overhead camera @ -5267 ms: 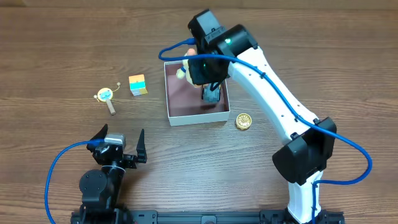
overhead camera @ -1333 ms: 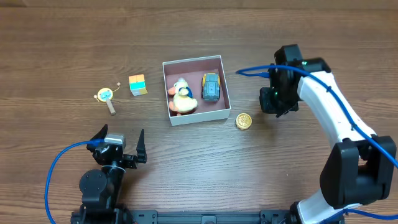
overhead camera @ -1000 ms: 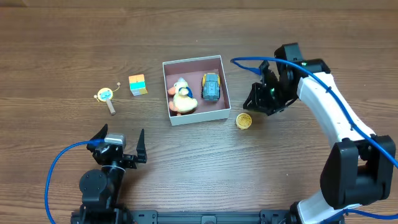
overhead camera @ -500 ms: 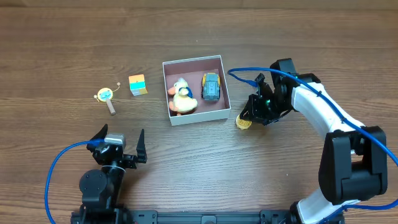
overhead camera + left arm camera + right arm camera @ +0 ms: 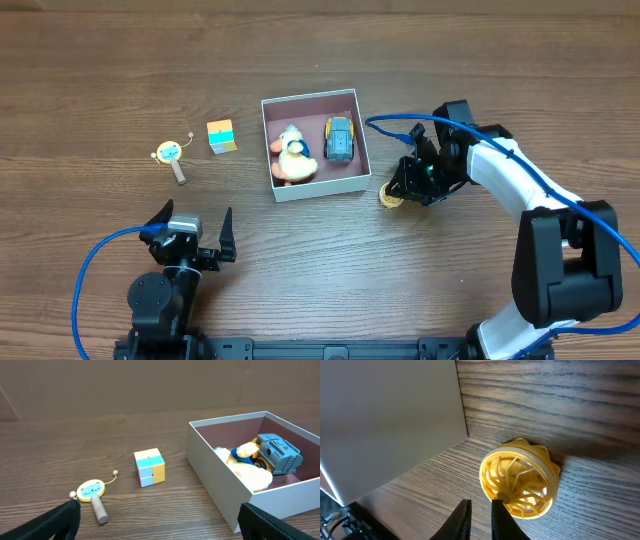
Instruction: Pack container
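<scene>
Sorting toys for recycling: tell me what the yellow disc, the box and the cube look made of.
Yellow disc: probably moulded plastic, glossy, judging by its thin spokes and bright highlights.
Box: likely cardboard, with thin, matte white walls and a dull pink inside.
Cube: seems to be plastic, with smooth pastel tiles and seams between them, though I cannot be sure.

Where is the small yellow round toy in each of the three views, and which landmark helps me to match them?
Overhead: the yellow toy lies on the table just right of the container's lower right corner, outside it.
Left wrist: not in it; the container shows, at right.
Right wrist: right of centre, beside the container's white wall.
Shared landmark: that white wall.
</scene>
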Controlling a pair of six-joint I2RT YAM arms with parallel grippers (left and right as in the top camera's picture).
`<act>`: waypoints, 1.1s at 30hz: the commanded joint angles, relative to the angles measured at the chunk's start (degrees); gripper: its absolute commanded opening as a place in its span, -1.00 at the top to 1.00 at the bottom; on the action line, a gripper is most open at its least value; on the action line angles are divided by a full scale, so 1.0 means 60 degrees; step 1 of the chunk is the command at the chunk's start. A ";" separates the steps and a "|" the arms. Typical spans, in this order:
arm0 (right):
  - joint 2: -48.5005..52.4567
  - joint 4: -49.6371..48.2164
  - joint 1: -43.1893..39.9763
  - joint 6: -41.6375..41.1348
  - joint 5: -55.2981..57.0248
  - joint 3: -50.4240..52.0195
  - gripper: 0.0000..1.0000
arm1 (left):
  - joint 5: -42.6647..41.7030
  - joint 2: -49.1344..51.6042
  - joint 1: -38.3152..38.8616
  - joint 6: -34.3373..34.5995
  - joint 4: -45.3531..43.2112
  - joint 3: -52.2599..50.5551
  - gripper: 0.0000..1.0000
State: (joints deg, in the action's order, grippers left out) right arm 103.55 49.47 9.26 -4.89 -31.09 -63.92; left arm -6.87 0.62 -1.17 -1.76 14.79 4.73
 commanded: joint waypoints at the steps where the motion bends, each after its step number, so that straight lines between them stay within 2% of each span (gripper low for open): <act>1: 0.0106 -0.0073 0.0011 0.0025 0.0018 0.0047 0.92 | -0.0036 -0.0058 -0.0069 -0.0175 -0.0011 -0.0033 -1.00; 12: 0.0106 -0.0127 0.0007 -0.0277 0.1494 0.0047 0.92 | -0.0036 -0.0058 -0.0069 -0.0175 -0.0011 -0.0033 -1.00; 18: 0.0106 0.0204 -0.0004 -0.1504 0.4029 0.0047 0.92 | -0.0036 -0.0058 -0.0069 -0.0175 -0.0011 -0.0033 -1.00; 24: 0.0106 0.0674 -0.0022 -0.3206 0.7315 0.0040 0.92 | -0.0033 -0.0058 -0.0069 -0.0171 -0.0011 -0.0033 -1.00; 28: 0.0102 0.0801 -0.0164 -0.2641 0.6808 -0.0280 0.92 | -0.0036 -0.0058 -0.0069 -0.0175 -0.0011 -0.0033 -1.00; 33: 0.0102 0.2284 -0.0164 -0.2652 0.6583 -0.1891 0.92 | -0.0036 -0.0058 -0.0069 -0.0171 -0.0011 -0.0033 -1.00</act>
State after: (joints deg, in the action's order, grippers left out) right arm 103.70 60.66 8.64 -20.97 7.90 -69.82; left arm -6.87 0.62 -1.19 -1.76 14.79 4.73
